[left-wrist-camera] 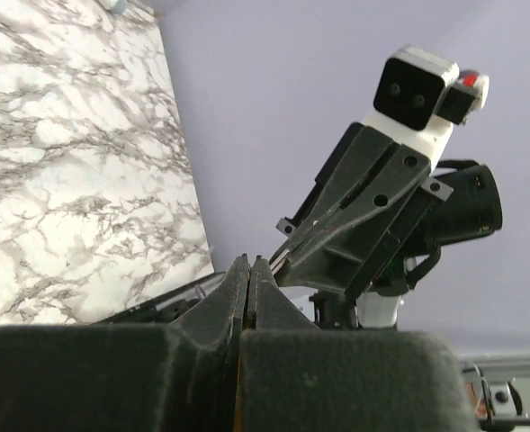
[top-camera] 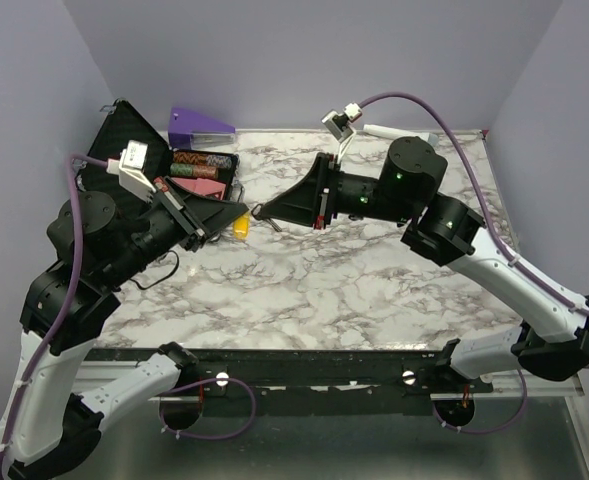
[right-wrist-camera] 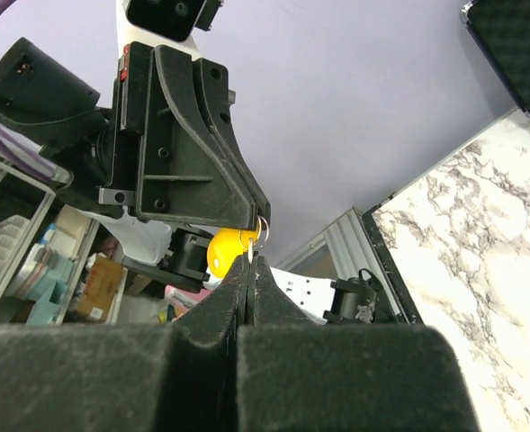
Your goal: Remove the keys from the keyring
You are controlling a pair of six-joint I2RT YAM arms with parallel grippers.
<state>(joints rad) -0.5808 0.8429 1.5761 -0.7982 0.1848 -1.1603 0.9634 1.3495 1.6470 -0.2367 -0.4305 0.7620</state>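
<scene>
My two grippers meet tip to tip above the middle of the marble table (top-camera: 304, 290). The left gripper (top-camera: 240, 212) (left-wrist-camera: 249, 261) is shut, and a yellow-orange sliver shows deep between its fingers (left-wrist-camera: 212, 315). In the right wrist view the yellow key head (right-wrist-camera: 227, 254) hangs just below the left gripper's tip (right-wrist-camera: 257, 216), and the small silver keyring (right-wrist-camera: 264, 229) sits at that tip. My right gripper (right-wrist-camera: 253, 258) (top-camera: 274, 214) is shut on a thin silver piece that reaches up to the ring. The yellow key (top-camera: 241, 229) also shows in the top view.
An open black case (top-camera: 124, 135) stands at the back left, with small items (top-camera: 202, 168) beside it and a purple object (top-camera: 200, 124) behind. A white cylinder (top-camera: 386, 130) lies at the back right. A black rail (top-camera: 304, 365) runs along the near edge.
</scene>
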